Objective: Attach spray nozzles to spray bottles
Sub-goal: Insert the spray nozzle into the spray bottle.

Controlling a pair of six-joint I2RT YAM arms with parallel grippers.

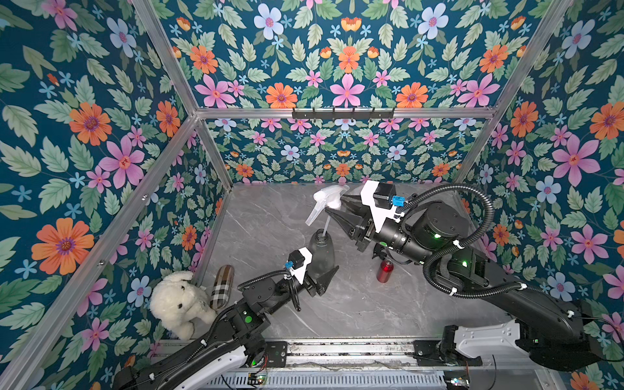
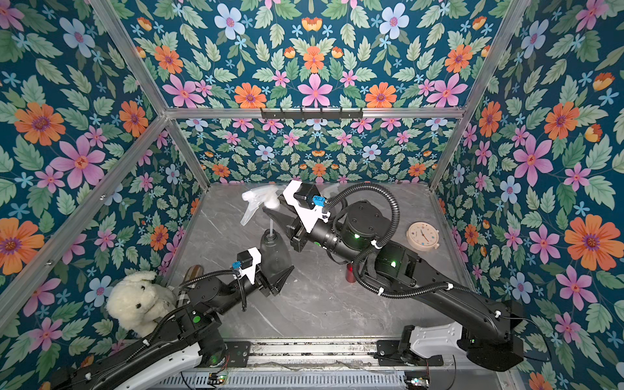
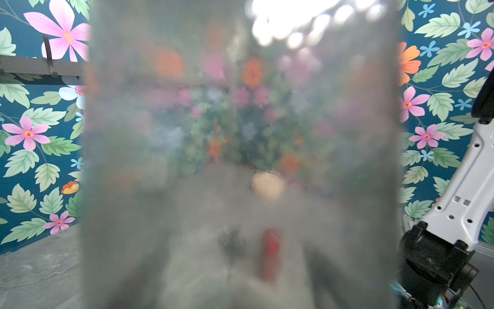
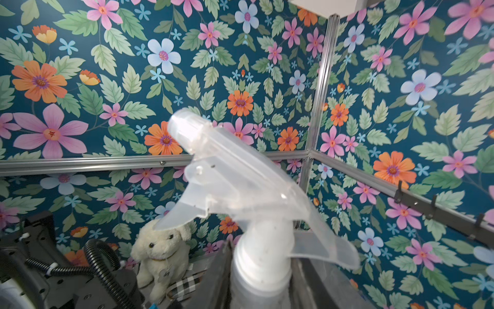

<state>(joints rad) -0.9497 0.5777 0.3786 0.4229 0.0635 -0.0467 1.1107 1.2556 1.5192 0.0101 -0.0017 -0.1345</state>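
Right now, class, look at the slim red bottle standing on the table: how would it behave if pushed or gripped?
The red bottle stands upright, tall and narrow, so a push near its neck would probably tip it. Once down, its round body would likely roll across the smooth table. Its glossy metallic wall may slip in a grip.

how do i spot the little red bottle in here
On the grey marble table, look close beside the right arm. The red bottle stands upright there. It is slim, metallic and red; the neighbouring grey bottle is pear-shaped and translucent.
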